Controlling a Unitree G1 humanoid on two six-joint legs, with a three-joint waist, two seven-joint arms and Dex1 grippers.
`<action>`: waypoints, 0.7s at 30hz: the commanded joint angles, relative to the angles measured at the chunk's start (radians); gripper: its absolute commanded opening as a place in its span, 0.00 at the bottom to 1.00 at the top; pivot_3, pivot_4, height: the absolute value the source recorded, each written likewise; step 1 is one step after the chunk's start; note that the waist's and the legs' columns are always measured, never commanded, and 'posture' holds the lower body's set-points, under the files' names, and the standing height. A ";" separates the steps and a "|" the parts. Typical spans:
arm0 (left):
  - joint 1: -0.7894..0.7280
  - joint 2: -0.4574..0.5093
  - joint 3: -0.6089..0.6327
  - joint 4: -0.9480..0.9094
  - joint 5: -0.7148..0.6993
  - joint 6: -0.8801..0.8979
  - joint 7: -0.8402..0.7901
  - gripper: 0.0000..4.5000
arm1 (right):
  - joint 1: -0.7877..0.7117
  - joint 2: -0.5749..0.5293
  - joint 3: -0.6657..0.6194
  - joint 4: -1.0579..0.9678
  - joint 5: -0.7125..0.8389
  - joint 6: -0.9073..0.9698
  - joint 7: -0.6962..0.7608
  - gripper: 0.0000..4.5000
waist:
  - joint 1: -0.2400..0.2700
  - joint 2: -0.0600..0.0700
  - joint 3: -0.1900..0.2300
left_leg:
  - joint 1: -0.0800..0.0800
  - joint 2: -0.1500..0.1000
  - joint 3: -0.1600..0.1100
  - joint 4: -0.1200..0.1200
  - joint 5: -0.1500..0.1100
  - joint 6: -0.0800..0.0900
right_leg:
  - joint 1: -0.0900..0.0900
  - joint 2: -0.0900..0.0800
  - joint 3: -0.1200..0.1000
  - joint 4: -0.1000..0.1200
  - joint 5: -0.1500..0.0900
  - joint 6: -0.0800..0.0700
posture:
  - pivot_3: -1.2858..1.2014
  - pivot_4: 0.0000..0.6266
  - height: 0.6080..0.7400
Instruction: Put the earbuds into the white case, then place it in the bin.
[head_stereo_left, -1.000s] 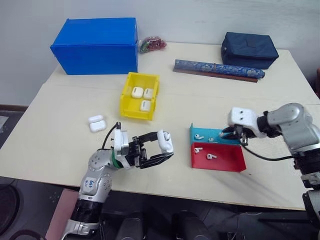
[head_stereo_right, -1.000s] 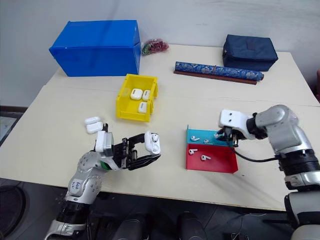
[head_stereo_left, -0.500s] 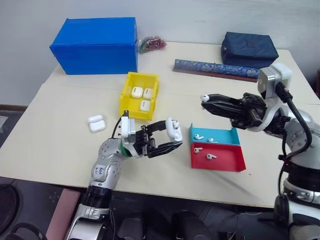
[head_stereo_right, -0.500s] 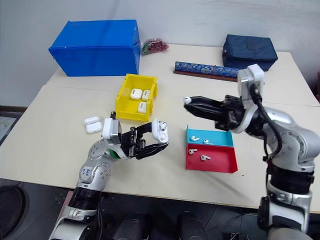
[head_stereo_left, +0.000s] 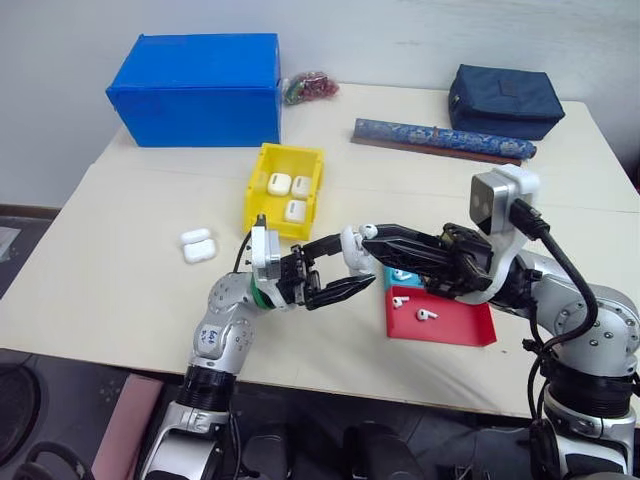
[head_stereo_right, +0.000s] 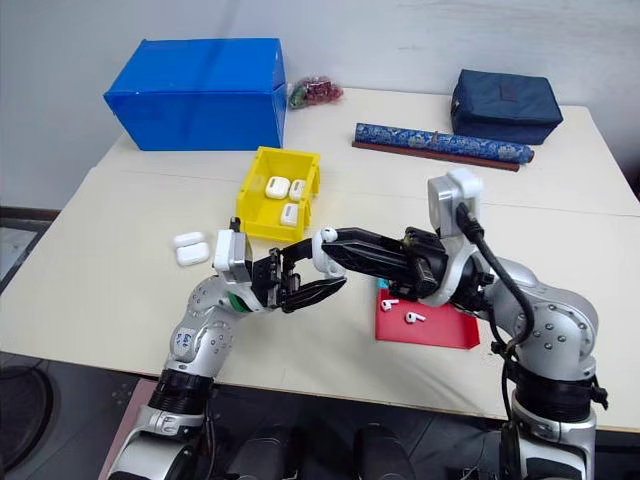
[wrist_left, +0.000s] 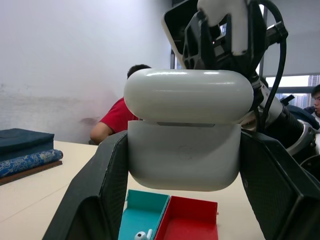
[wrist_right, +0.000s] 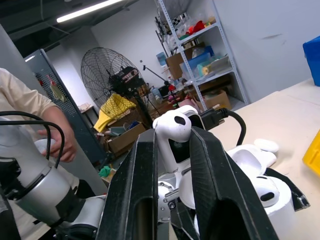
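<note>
– What do your grippers hold?

– Your left gripper is clamped on the open white case, above the table. Your right gripper pinches an earbud just over it.

– Anything hidden?

– The case's inside, partly. Your right arm covers most of the teal tray. The bin sits beyond.

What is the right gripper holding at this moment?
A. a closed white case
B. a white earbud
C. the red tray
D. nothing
B: the right gripper pinches a white earbud between its fingers, just by the open white case held in the left gripper.
</note>
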 joint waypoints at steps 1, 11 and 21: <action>0.011 -0.008 0.007 -0.061 -0.026 0.003 0.008 0.62 | 0.018 -0.012 0.011 -0.026 -0.029 -0.059 0.025 0.10 | 0.000 0.000 0.000 | 0.000 0.000 0.000 0.000 0.000 0.000 | 0.000 0.000 0.000 0.000 0.000 0.000 | 0.52 0.24 1.00; 0.019 -0.015 0.011 -0.078 -0.039 0.017 0.023 0.62 | 0.061 -0.027 0.062 -0.020 -0.106 -0.140 0.073 0.10 | 0.000 0.000 0.000 | 0.000 0.000 0.000 0.000 0.000 0.000 | 0.000 0.000 0.000 -0.001 0.000 0.000 | 0.52 0.24 1.00; 0.016 -0.028 0.005 -0.086 -0.039 0.015 0.033 0.62 | 0.104 -0.041 0.106 -0.017 -0.199 -0.217 0.110 0.10 | 0.001 0.000 0.000 | 0.000 0.000 0.000 0.000 0.000 0.000 | 0.000 0.000 0.000 -0.001 0.000 0.000 | 0.52 0.24 1.00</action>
